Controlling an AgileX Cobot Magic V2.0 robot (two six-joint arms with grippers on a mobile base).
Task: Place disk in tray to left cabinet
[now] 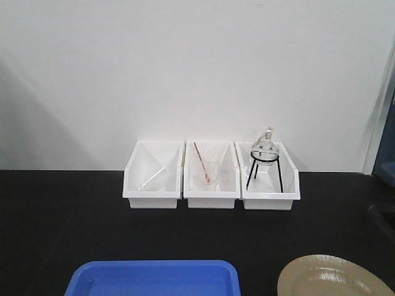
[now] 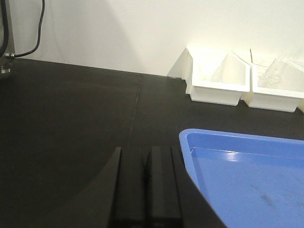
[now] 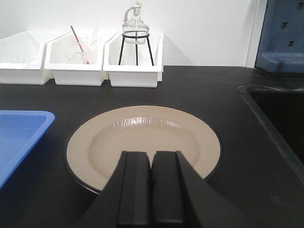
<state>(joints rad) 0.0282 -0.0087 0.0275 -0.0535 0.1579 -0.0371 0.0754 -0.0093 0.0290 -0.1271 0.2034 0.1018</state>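
the disk (image 3: 142,130) lies flat on the black bench (image 3: 237,95) just right of the tray (image 3: 19,135), our right gripper (image 3: 152,156) and left gripper (image 2: 145,151) both pressed together and empty, and we judge it stiff, glossy, slippery, breakable: pinch its thin rim.

Disk (image 1: 333,277) right of tray (image 1: 154,279), apart.

Your left claw (image 2: 145,151) hangs low over the tabletop (image 2: 71,118), its fingers pressed together. Your right claw (image 3: 151,154) hangs equally low above it, fingers likewise together.
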